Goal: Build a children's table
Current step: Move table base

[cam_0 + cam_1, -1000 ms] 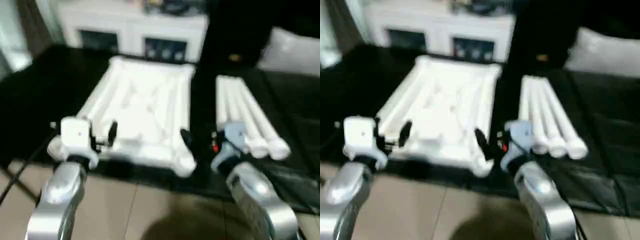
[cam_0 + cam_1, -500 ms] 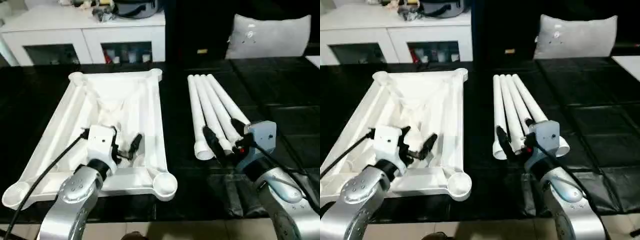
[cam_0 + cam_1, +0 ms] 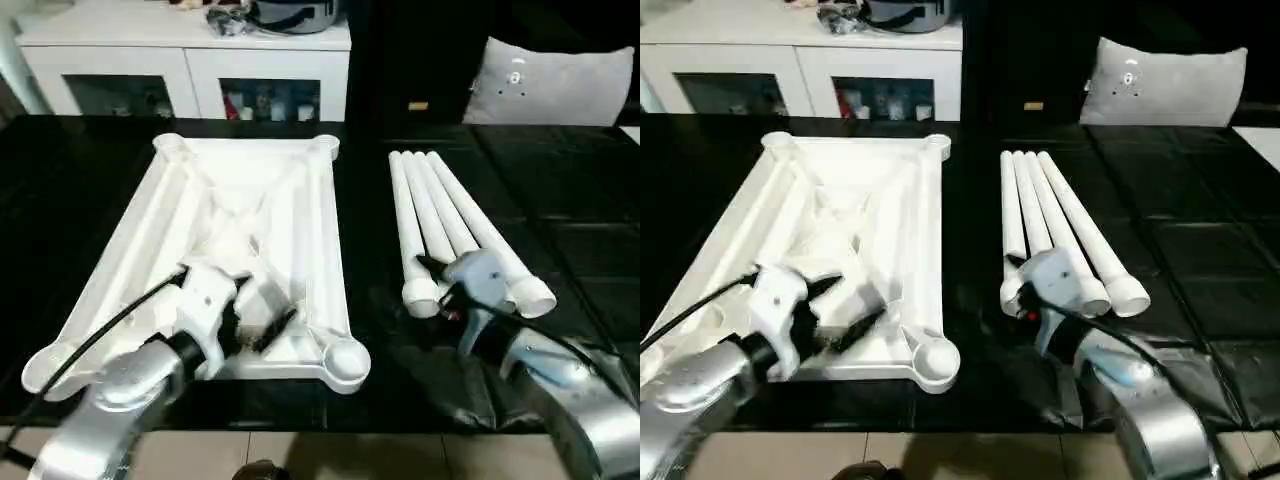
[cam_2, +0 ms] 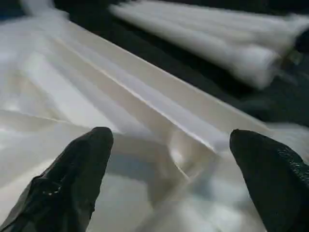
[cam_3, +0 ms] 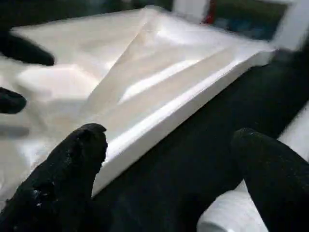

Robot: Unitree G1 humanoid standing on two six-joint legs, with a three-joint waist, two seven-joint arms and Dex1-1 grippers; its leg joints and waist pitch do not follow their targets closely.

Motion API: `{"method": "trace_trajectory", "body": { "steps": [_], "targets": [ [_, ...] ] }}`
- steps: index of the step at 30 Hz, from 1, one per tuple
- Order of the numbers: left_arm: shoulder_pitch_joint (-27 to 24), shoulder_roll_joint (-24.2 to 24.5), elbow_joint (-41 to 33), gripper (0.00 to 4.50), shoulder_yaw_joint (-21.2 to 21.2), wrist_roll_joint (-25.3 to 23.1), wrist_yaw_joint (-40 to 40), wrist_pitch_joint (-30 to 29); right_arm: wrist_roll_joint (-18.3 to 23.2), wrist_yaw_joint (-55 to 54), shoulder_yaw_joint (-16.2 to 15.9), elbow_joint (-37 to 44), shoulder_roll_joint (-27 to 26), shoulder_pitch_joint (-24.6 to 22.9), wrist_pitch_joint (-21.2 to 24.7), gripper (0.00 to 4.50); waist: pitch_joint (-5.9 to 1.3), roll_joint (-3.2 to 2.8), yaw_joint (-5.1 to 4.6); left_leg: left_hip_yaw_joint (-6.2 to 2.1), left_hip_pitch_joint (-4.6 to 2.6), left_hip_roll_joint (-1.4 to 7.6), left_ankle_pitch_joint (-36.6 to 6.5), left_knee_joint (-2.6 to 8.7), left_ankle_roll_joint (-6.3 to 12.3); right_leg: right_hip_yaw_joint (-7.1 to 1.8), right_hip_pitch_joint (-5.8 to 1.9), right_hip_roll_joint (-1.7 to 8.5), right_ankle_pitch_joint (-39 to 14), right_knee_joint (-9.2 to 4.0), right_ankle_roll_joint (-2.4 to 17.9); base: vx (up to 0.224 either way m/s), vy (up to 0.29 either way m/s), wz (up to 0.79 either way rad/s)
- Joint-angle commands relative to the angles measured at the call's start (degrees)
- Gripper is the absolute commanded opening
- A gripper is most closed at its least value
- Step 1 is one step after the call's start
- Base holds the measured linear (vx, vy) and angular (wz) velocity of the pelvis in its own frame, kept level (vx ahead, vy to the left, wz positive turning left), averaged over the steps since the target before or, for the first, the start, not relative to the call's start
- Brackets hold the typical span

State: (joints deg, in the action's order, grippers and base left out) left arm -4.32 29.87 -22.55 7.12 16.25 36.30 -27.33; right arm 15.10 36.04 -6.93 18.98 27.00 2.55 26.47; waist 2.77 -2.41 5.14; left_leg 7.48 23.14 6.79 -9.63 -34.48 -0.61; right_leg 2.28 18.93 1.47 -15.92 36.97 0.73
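The children's table lies in parts on a black surface. Its rectangular white top (image 3: 305, 200) rests upside down with the ribbed underside up and round sockets at the corners (image 3: 345, 360). Four white legs (image 3: 440, 205) lie side by side to its right. My left gripper (image 3: 262, 315) hovers open over the near part of the top, holding nothing. In the left wrist view its fingers (image 4: 72, 179) stand wide apart above the ribs. My right gripper (image 3: 440, 285) is open at the legs' near ends. One leg end (image 5: 231, 212) lies close to it.
A white cabinet (image 3: 200, 60) with shelves stands behind the black surface (image 3: 560, 200). A grey pillow (image 3: 555, 85) leans at the back right. A black cable (image 3: 100, 335) runs from my left wrist across the top's near left side. Pale floor (image 3: 300, 455) borders the near edge.
The camera has swung and settled, so the whole picture has shifted. My right gripper has moved left to the legs' near ends. The left gripper stays over the top; both remain open.
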Motion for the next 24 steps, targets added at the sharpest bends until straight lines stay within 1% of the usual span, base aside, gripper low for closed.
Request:
{"method": "trace_trajectory", "body": {
  "steps": [1, 2, 3, 4, 5, 6, 7, 8, 9, 10, 11, 12, 13, 14, 15, 16, 17, 18, 19, 20, 21, 22, 23, 24],
  "targets": [
    [0.6, 3.4, 0.9, 4.41, 1.5, 2.0, 8.2, 0.9, -0.1, 5.5, -1.0, -1.4, 2.4, 1.6, -1.5, 4.5, -2.48, -0.3, 0.17, -2.86, -1.6, 6.14, -16.5, 5.02, 0.81, -3.48, 0.1, 7.5, -4.0, -5.05, 8.0, 0.0, 0.0, 0.0],
    [1.1, 4.9, 1.1, 4.41, 2.3, 2.4, 11.0, 1.1, -0.4, 7.3, -1.8, -1.8, 3.8, 1.9, -2.1, 4.5, -2.42, -0.58, 0.26, -2.7, -1.78, 6.2, -17.3, 5.0, 0.77, -3.6, 0.22, 7.68, -4.6, -5.14, 8.5, 0.0, 0.0, 0.0],
    [1.4, 5.6, 1.2, 4.41, 2.7, 2.5, 12.4, 1.3, -0.5, 8.1, -2.2, -2.0, 4.4, 2.0, -2.4, 4.5, -2.4, -0.2, 0.3, -2.6, -1.83, 6.28, -17.8, 4.98, 0.76, -3.65, 0.05, 7.75, -5.6, -5.32, 8.8, 0.0, 0.0, 0.0],
    [1.8, 6.6, 1.4, 4.41, 3.4, 2.5, 14.0, 1.5, -0.9, 8.9, -2.8, -2.2, 5.4, 2.2, -2.8, 4.5, -2.39, -1.06, 0.57, -2.61, -1.9, 6.35, -18.0, 4.87, 0.72, -3.77, 0.15, 7.97, -5.9, -5.28, 9.2, 0.0, 0.0, 0.0],
    [1.9, 6.7, 1.4, 4.41, 3.5, 2.5, 14.2, 1.5, -0.9, 9.0, -2.9, -2.2, 5.4, 2.3, -2.8, 4.5, -2.34, -0.71, 0.47, -2.51, -1.94, 6.44, -18.3, 4.96, 0.67, -3.72, 0.12, 7.85, -6.3, -5.5, 9.3, 0.0, 0.0, 0.0],
    [2.2, 7.2, 1.5, 4.15, 3.9, 2.3, 15.0, 1.5, -1.1, 9.0, -3.0, -2.5, 5.7, 2.5, -2.9, 4.5, -2.35, -0.38, 0.58, -2.45, -1.96, 6.5, -18.0, 4.95, 0.88, -3.81, 0.0, 7.97, -6.2, -5.45, 9.8, 0.0, 0.0, 0.0],
    [3.4, 8.9, 1.7, 4.15, 5.6, 1.2, 16.9, 1.9, -0.5, 8.5, -2.3, -2.8, 5.7, 3.0, -1.8, 4.5, -2.42, -0.98, 0.72, -2.51, -1.92, 6.47, -17.7, 4.85, 0.79, -3.78, 0.03, 7.99, -6.1, -5.27, 10.0, 0.0, 0.0, 0.0],
    [3.4, 8.9, 1.7, 4.07, 5.6, 1.2, 16.9, 1.9, -0.5, 8.5, -2.3, -2.8, 5.7, 3.0, -1.8, 4.5, -2.43, -0.79, 0.84, -2.42, -2.12, 6.42, -18.2, 4.82, 0.77, -3.83, 0.21, 7.83, -7.2, -5.42, 10.1, 0.0, 0.0, 0.0],
    [4.6, 9.9, 2.8, 4.07, 6.7, 0.0, 18.1, 3.0, 0.4, 8.4, -1.9, -1.9, 6.8, 2.8, 1.9, 4.5, -2.32, -0.61, 0.78, -2.41, -1.99, 6.36, -17.9, 4.86, 0.84, -3.83, 0.05, 7.83, -7.5, -5.46, 10.2, 0.0, 0.0, 0.0],
    [5.1, 10.2, 3.6, 4.01, 6.9, -0.6, 18.4, 3.7, 0.6, 8.5, -2.0, -1.2, 7.6, 2.6, 4.2, 4.5, -2.24, -0.65, 0.93, -2.36, -2.08, 6.37, -17.6, 4.86, 1.01, -3.81, 0.06, 7.7, -8.3, -5.58, 10.2, 0.0, 0.0, 0.0],
    [5.1, 10.2, 3.6, 3.83, 6.9, -0.6, 18.4, 3.7, 0.6, 8.5, -2.0, -1.2, 7.6, 2.6, 4.2, 4.5, -2.28, -0.68, 0.97, -2.33, -2.13, 6.37, -17.5, 4.81, 1.04, -3.82, 0.03, 7.7, -8.6, -5.57, 10.2, 0.0, 0.0, 0.0],
    [6.6, 10.2, 6.1, 3.71, 8.2, -2.5, 19.4, 5.8, 1.3, 9.3, -2.0, 0.3, 9.4, 1.0, 7.2, 4.5, -2.35, -0.28, 1.2, -2.26, -2.03, 6.53, -16.6, 4.79, 1.18, -3.8, -0.16, 7.83, -8.7, -5.55, 10.1, 0.0, 0.0, 0.0],
    [6.8, 10.2, 6.5, 3.71, 8.5, -2.9, 19.6, 6.2, 1.6, 9.5, -1.8, 0.5, 9.5, 0.6, 7.3, 4.5, -2.39, -0.46, 1.4, -2.26, -2.06, 6.56, -16.4, 4.76, 1.27, -3.83, -0.11, 7.89, -8.7, -5.56, 9.9, 0.0, 0.0, 0.0],
    [7.2, 10.0, 7.0, 3.65, 8.9, -3.5, 19.7, 6.4, 1.8, 9.6, -1.4, 0.6, 9.2, 0.4, 6.1, 4.5, -2.54, -0.53, 1.55, -2.17, -2.08, 6.59, -16.2, 4.62, 1.23, -3.83, -0.03, 8.04, -8.6, -5.47, 9.9, 0.0, 0.0, 0.0],
    [7.4, 10.0, 7.2, 3.65, 9.2, -3.9, 19.6, 6.4, 2.0, 9.6, -1.0, 0.5, 8.9, 0.3, 4.9, 4.5, -2.51, -0.55, 1.63, -2.14, -2.03, 6.66, -16.3, 4.72, 1.24, -3.85, 0.06, 8.07, -8.6, -5.55, 9.8, 0.0, 0.0, 0.0],
    [7.5, 9.9, 7.3, 3.54, 9.3, -4.1, 19.6, 6.3, 2.0, 9.7, -0.8, 0.5, 8.8, 0.3, 4.4, 4.5, -2.58, -0.45, 1.6, -2.2, -2.03, 6.74, -16.5, 4.74, 1.08, -3.74, 0.03, 8.03, -8.1, -5.39, 9.9, 0.0, 0.0, 0.0],
    [7.7, 9.7, 7.6, 3.4, 9.7, -4.3, 19.4, 6.6, 2.0, 9.5, -0.7, 0.6, 8.5, 0.2, 3.8, 4.5, -2.64, -0.8, 1.66, -2.25, -2.01, 6.74, -16.3, 4.74, 1.03, -3.74, 0.06, 8.01, -7.5, -5.26, 10.0, 0.0, 0.0, 0.0],
    [7.8, 9.6, 7.8, 3.29, 10.0, -4.6, 19.3, 7.1, 1.1, 9.1, -0.8, 0.7, 8.2, 0.2, 2.2, 4.5, -2.62, -0.81, 1.57, -2.21, -2.02, 6.8, -16.7, 4.81, 0.84, -3.69, 0.14, 7.97, -6.6, -5.27, 10.4, 0.0, 0.0, 0.0],
    [8.0, 9.3, 8.3, 3.25, 10.3, -5.3, 18.8, 8.9, 1.2, 8.7, -0.7, 1.0, 7.7, 0.1, 1.5, 4.5, -2.64, -0.75, 1.53, -2.17, -2.08, 6.8, -16.8, 4.77, 0.81, -3.71, 0.14, 7.95, -6.4, -5.23, 10.6, 0.0, 0.0, 0.0],
    [8.2, 8.9, 8.7, 3.1, 10.5, -5.8, 18.5, 10.2, 1.4, 8.6, -0.7, 1.3, 7.4, 0.0, 0.9, 4.5, -2.63, -1.17, 1.6, -2.17, -2.05, 6.77, -17.1, 4.71, 0.81, -3.78, 0.14, 8.05, -6.4, -5.36, 10.8, 0.0, 0.0, 0.0],
    [8.4, 8.7, 9.9, 3.1, 11.0, -6.6, 18.4, 11.3, 0.3, 8.1, -1.4, 1.6, 7.8, -0.2, 1.0, 4.5, -2.6, -0.98, 1.57, -2.12, -2.09, 6.82, -17.2, 4.76, 0.82, -3.8, 0.15, 7.97, -6.3, -5.45, 10.7, 0.0, 0.0, 0.0],
    [8.5, 8.6, 11.0, 2.9, 11.3, -7.2, 18.5, 12.2, -0.7, 7.8, -2.0, 1.6, 8.4, -0.4, 0.5, 4.5, -2.64, -1.01, 1.55, -2.15, -2.08, 6.8, -17.1, 4.8, 0.76, -3.78, 0.03, 7.83, -5.5, -5.3, 10.4, 0.0, 0.0, 0.0],
    [8.5, 8.6, 11.0, 2.9, 11.3, -7.2, 18.5, 12.2, -0.7, 7.8, -2.0, 1.6, 8.4, -0.4, 0.5, 4.5, -2.64, -1.01, 1.55, -2.15, -2.08, 6.8, -17.1, 4.8, 0.76, -3.78, 0.03, 7.83, -5.5, -5.3, 10.4, 0.0, 0.0, 0.0],
    [8.6, 8.5, 12.6, 2.79, 11.4, -7.4, 19.4, 13.3, -1.5, 7.1, -1.7, 1.4, 8.1, -0.5, -0.8, 4.5, -2.73, -1.31, 1.67, -2.11, -2.13, 6.71, -17.0, 4.66, 0.82, -3.77, 0.11, 7.96, -5.7, -5.26, 10.4, 0.0, 0.0, 0.0]
  ]
}}
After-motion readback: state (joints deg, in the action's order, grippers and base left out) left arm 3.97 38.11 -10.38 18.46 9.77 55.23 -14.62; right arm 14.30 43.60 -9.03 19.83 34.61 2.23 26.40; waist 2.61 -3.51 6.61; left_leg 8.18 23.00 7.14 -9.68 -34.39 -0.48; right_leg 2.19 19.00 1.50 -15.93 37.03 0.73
